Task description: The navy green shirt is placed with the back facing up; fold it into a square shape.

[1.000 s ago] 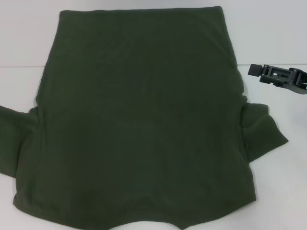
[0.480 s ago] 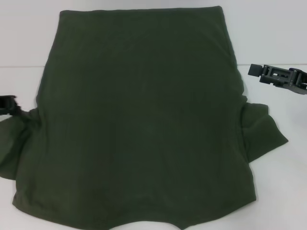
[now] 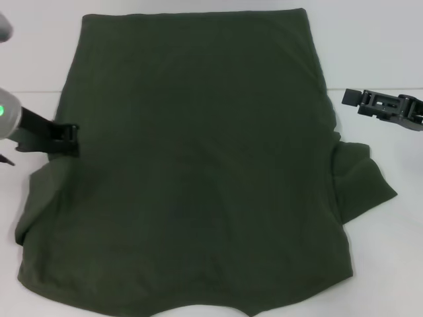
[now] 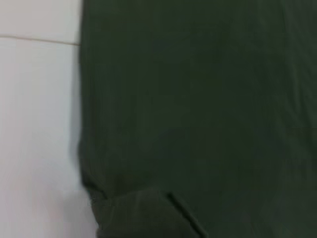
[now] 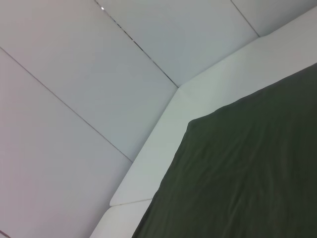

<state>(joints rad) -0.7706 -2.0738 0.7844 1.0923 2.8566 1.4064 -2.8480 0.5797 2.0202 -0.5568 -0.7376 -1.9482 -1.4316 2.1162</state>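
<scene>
While my left tool (image 3: pixel 66 140) pinches the dark olive-green cotton shirt's (image 3: pixel 198 165) sleeve fold, thin cloth may slip; right tool (image 3: pixel 357 99) parked, grip unclear.

The left arm reaches in from the left edge of the head view, a green light glowing on its pale wrist housing, its dark forearm link running rightward and slightly down. The left gripper (image 3: pixel 68 140) sits at the end of that link, low and pointing inward, its fingers too dark to separate. The right arm comes in from the right edge, roughly level, and the right gripper (image 3: pixel 350 98) points leftward, held apart from the left one
</scene>
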